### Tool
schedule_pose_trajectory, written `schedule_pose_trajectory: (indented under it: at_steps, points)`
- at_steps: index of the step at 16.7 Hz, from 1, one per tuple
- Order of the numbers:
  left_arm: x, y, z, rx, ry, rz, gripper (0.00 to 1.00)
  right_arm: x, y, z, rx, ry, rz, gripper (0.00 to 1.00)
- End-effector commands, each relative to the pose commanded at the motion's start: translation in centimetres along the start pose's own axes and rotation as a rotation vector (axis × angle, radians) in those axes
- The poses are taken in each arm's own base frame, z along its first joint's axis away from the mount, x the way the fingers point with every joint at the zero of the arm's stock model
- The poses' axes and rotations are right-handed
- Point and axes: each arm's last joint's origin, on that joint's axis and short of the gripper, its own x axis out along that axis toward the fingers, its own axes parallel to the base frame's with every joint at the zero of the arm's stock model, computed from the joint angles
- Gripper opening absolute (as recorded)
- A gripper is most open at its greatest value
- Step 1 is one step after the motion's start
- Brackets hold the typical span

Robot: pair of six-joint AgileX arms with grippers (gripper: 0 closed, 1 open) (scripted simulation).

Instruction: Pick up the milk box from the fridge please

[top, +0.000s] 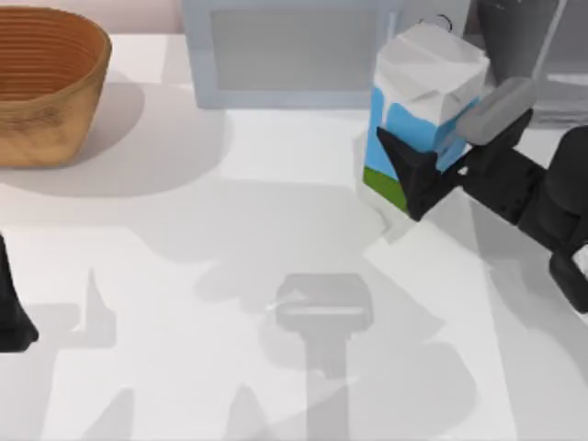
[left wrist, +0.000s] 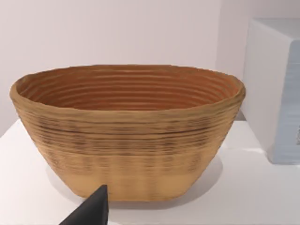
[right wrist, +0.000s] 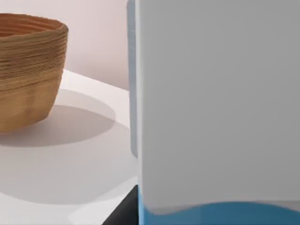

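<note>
The milk box [top: 424,101] has a white gable top, a light blue body and a green band at its base. It is tilted, in front of the fridge [top: 516,37], the dark grey cabinet at the back right. My right gripper [top: 447,145] is shut on the carton, one dark finger on its near side and one grey finger on its far side. In the right wrist view the milk box [right wrist: 215,117] stands very close. My left gripper [top: 13,317] is parked at the table's left edge; one dark fingertip [left wrist: 91,211] shows in the left wrist view.
A woven brown basket [top: 41,83] stands at the back left, and appears as the basket [left wrist: 126,131] and the basket [right wrist: 28,70] in the wrist views. A white microwave [top: 285,50] sits at the back centre. The white table [top: 184,276] spreads in front.
</note>
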Motion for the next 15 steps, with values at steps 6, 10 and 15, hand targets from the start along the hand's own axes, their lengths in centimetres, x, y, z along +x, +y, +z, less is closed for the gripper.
schedule_pose_trajectory:
  at_steps: [6, 10, 15]
  points:
    - [0.0, 0.0, 0.0, 0.0, 0.0, 0.0, 1.0, 3.5, 0.3, -2.1, -0.003, -0.011, 0.008, 0.0]
    - [0.0, 0.0, 0.0, 0.0, 0.0, 0.0, 1.0, 3.6, 0.3, -2.1, -0.003, -0.012, 0.009, 0.0]
    - [0.0, 0.0, 0.0, 0.0, 0.0, 0.0, 1.0, 3.6, 0.3, -2.1, -0.003, -0.012, 0.009, 0.38]
